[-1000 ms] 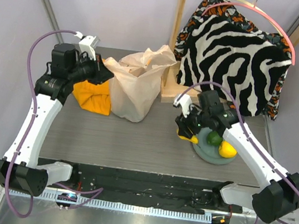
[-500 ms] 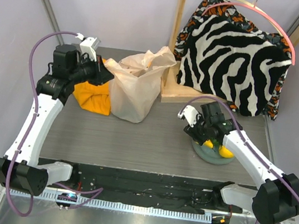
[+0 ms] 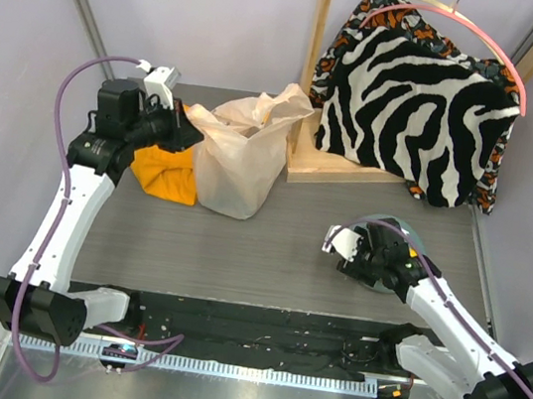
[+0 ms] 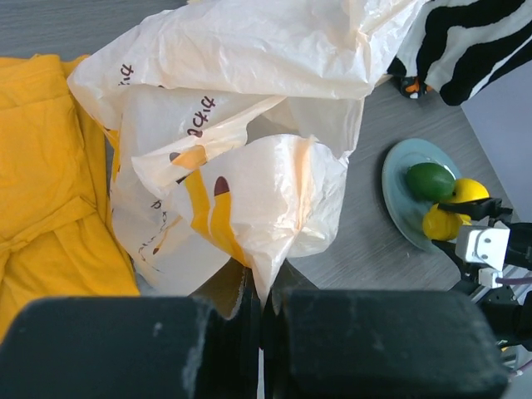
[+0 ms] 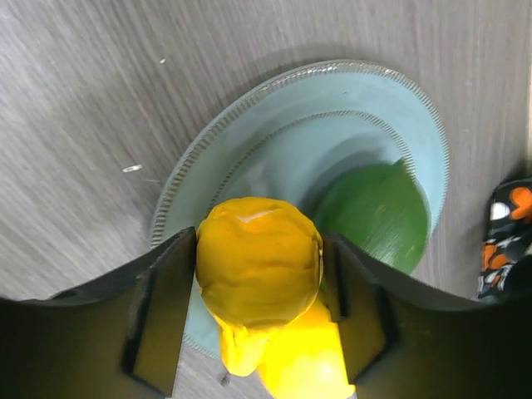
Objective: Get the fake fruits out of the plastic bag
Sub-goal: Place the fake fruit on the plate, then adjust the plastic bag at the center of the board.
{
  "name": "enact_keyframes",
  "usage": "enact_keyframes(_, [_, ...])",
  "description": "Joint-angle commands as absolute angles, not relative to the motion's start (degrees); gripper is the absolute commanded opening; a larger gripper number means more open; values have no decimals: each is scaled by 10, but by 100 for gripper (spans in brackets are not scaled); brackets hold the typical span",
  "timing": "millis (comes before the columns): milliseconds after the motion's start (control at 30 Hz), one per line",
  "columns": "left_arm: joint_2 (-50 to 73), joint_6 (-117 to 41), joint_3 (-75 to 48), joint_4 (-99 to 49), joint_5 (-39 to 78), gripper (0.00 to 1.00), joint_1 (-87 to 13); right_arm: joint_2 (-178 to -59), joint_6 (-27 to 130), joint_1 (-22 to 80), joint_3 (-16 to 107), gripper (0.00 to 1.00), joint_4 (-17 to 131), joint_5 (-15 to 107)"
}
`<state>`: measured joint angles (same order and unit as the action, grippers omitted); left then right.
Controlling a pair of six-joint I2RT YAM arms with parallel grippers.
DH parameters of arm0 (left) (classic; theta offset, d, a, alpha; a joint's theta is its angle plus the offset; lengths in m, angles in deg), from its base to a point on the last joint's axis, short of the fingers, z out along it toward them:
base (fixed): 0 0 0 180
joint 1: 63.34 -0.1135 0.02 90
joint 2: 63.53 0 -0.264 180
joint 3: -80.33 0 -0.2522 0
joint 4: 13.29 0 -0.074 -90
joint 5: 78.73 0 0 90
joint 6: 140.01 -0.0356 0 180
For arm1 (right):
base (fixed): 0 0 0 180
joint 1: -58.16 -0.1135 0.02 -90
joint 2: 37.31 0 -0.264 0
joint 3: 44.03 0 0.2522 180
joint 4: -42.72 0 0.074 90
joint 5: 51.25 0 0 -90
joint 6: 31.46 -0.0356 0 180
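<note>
The plastic bag (image 3: 243, 156) stands at the back left, crinkly and beige-white. My left gripper (image 3: 181, 132) is shut on its near rim (image 4: 264, 287) and holds it up. My right gripper (image 3: 362, 264) is opening around the yellow pear (image 5: 259, 258), low over the teal plate (image 5: 249, 141). The green avocado (image 5: 378, 216) and the yellow lemon (image 5: 303, 366) lie on that plate. The left wrist view also shows the plate (image 4: 397, 199), avocado (image 4: 431, 179), lemon (image 4: 465, 189) and pear (image 4: 445, 223). The maroon fruit and the grapes are hidden.
A folded orange cloth (image 3: 165, 172) lies left of the bag, under my left arm. A zebra-patterned garment (image 3: 417, 102) hangs on a wooden frame (image 3: 311, 66) at the back right, close behind the plate.
My right gripper has carried the yellow pear from the plate's left side to over the plate and lowered it. The left gripper and the bag have stayed put.
</note>
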<state>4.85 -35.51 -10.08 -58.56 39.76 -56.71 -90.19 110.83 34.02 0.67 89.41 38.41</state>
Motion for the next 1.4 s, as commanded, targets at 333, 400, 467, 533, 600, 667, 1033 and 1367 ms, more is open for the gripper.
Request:
enact_keyframes(333, [45,-402,-94,-619,416,0,-566,-987,969,342,321,100,987,667])
enact_keyframes(400, [36,-422,-115,-635,411,0,-566,-1022,863,341,376,100,942,704])
enact_keyframes(467, [31,-440,-131,-654,403,0,-567,-1087,811,341,467,100,923,748])
enact_keyframes(533, [23,-471,-155,-661,390,0,-566,-1129,755,341,548,100,914,780])
enact_keyframes(600, [18,-489,-164,-672,377,0,-567,-1181,695,340,588,100,873,792])
enact_keyframes(667, [10,-513,-167,-685,360,0,-566,-1210,669,333,615,100,801,783])
enact_keyframes(1033, [-31,-546,-159,-717,342,0,-567,-1302,825,235,668,100,672,670])
enact_keyframes(1367, [-5,-623,-122,-685,277,0,-567,-1473,806,187,808,28,532,516])
